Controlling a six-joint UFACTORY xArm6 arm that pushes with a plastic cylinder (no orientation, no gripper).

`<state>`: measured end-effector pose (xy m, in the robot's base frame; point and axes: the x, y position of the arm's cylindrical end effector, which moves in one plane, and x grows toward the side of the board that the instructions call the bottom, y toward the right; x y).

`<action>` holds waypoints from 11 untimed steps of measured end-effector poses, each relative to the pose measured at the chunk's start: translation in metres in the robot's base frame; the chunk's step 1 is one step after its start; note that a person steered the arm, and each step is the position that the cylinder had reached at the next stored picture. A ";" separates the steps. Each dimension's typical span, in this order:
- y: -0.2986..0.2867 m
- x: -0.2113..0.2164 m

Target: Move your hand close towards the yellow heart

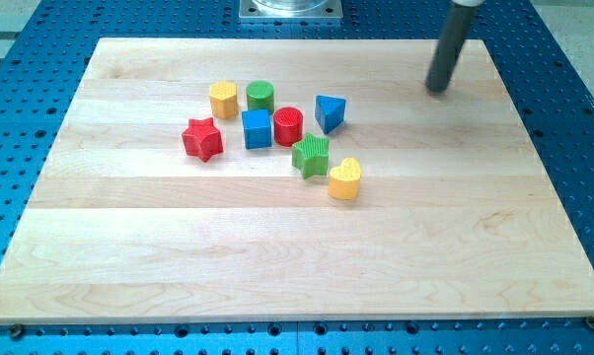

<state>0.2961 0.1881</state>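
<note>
The bench is a pale wooden board lying on a blue perforated base, and nearly all of the work of this task is still ahead. The rod comes down from the view's top right, and my tip touches the board well apart from the yellow heart, up and to the view's right of it. Bare wood lies between the two, so I judge the approach as barely begun: what is left is a slide down and toward the view's left until the tip sits just beside the heart.

There are no jaws on this arm, only the straight rod, so nothing is clasped or let go.

The heart is the block lowest in the cluster. Taking it as the landmark: a green block with a ribbed top sits just up-left of it, nearly touching. Farther up-left are a red cylinder and a blue cube. A blue triangular block stands above the heart, slightly left. Farthest to the left are a red star, a yellow block and a green cylinder.

The tip's side of the heart is open, so a direct line should meet no other block.
</note>
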 end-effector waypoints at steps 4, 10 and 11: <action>-0.016 0.086; -0.073 0.128; -0.074 0.128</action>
